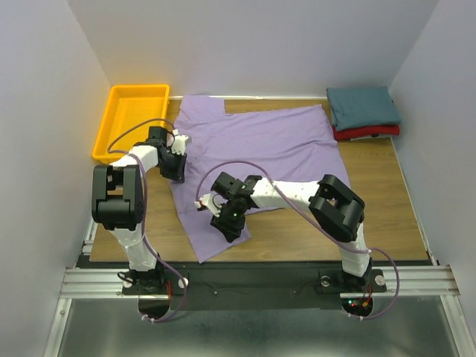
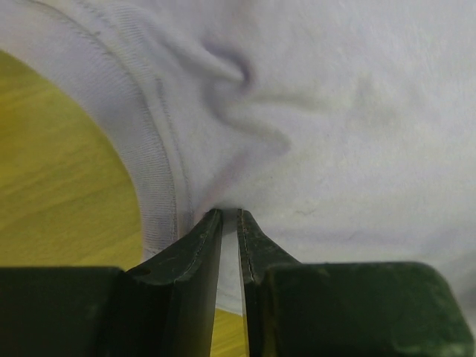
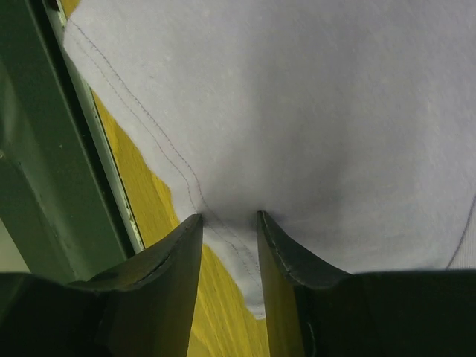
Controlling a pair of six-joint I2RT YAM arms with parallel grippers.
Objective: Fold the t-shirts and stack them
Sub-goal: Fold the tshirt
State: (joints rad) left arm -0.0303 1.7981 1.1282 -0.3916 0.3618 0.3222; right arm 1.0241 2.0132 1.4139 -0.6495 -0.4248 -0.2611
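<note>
The left gripper's [image 2: 230, 216] jaws are pressed together, pinching the purple shirt [image 1: 275, 141] at its left edge. The right gripper's [image 3: 229, 217] jaws stand slightly spread, with the shirt's hem between them near the table's [image 1: 372, 201] near edge. The shirt lies spread mid-table. The teal shirt [image 1: 362, 106] sits folded on the red shirt [image 1: 368, 132] in the far right corner.

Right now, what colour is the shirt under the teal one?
Red. The shirt shows best in the top external view.
</note>
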